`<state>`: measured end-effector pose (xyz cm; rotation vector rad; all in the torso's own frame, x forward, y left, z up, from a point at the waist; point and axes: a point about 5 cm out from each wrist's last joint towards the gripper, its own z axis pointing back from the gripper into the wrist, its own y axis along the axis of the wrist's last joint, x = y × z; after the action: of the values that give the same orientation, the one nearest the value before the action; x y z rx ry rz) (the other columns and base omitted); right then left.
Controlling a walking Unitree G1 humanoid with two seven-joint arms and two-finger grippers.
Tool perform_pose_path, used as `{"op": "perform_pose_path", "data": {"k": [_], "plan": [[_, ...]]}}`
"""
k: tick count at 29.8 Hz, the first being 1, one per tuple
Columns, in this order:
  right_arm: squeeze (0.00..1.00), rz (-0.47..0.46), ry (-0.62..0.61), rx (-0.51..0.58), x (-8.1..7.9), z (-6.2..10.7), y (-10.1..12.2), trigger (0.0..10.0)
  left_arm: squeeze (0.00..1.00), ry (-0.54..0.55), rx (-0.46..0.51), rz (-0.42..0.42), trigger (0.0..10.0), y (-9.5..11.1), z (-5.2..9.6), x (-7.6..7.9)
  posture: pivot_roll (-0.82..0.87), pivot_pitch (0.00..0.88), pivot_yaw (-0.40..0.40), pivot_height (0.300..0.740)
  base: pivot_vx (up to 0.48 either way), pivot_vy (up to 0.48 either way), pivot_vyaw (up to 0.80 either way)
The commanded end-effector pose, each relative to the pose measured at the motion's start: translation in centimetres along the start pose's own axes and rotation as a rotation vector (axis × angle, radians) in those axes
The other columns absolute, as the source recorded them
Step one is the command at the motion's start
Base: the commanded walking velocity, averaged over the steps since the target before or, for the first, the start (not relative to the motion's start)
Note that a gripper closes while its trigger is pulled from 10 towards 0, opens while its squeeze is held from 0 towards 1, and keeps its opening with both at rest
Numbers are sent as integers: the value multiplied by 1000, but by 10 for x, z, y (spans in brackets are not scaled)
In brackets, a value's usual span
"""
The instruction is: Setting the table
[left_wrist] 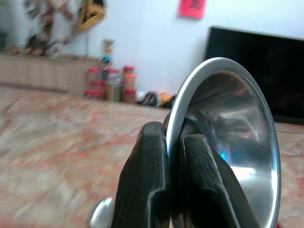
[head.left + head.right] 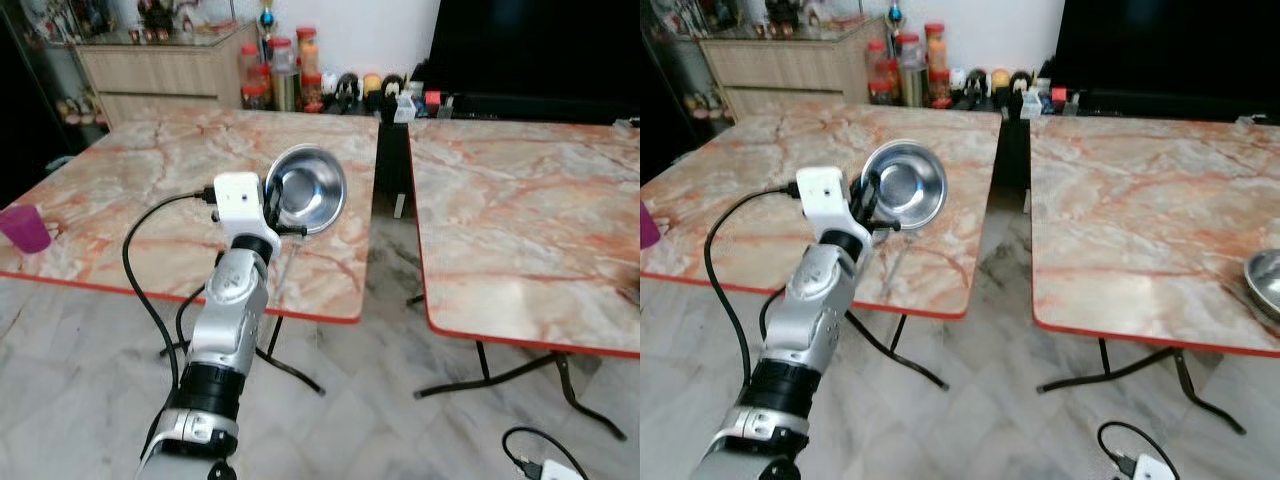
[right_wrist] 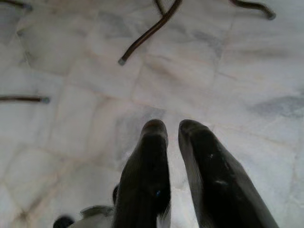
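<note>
Above the near table (image 2: pixel 120 190), the left hand (image 1: pixel 173 142) carries a steel bowl (image 2: pixel 305 188), its two black fingers (image 1: pixel 147 175) pinched on the rim, one inside the wall and one outside. The bowl is tilted on edge, its opening turned roughly sideways, and hangs clear of the tabletop; it is not yet set down.

Beyond the left hand, along the wall, jars (image 2: pixel 285 70) and small items stand beside a cabinet (image 2: pixel 160 65). Well to the hand's left, near the table edge, stands a purple cup (image 2: pixel 24 228). To its right, across a gap, is a second table (image 2: pixel 1140 210), and a second bowl (image 2: pixel 1265 280) rests at its near right edge.

The right hand (image 3: pixel 173 127) hangs idle over the tiled floor (image 3: pixel 71 118), fingers nearly together and holding nothing.

Progress, as a judgement:
- Done: one bowl appears placed on the second table; a cup is already on the near one.
- In hand: the carried bowl is well above table height, still airborne.
- Remaining: level the bowl, lower it to the marble, release. A spoon is laid but no plates, so the setting looks at an early stage.
</note>
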<state>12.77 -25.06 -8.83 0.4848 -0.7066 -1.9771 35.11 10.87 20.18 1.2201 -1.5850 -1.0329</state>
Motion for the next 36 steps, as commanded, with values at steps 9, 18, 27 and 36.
{"op": "perform_pose_path", "data": {"k": [9,18,27,36], "plan": [[0,1,5,4,1,0,2,10000,0,2,11,-1,10000,4,-1,-2,28,0,-21,740,0,-394,0],[0,12,4,1,2,0,0,10000,0,-10,11,-1,10000,4,0,-1,26,0,-22,740,0,-393,0],[0,-5,5,10,2,0,1,10000,0,-10,7,-3,10000,4,-1,-2,24,0,-22,740,0,-390,0],[0,-4,3,11,2,0,2,10000,0,-6,0,-5,10000,3,0,-3,17,0,-26,740,0,-391,0]]}}
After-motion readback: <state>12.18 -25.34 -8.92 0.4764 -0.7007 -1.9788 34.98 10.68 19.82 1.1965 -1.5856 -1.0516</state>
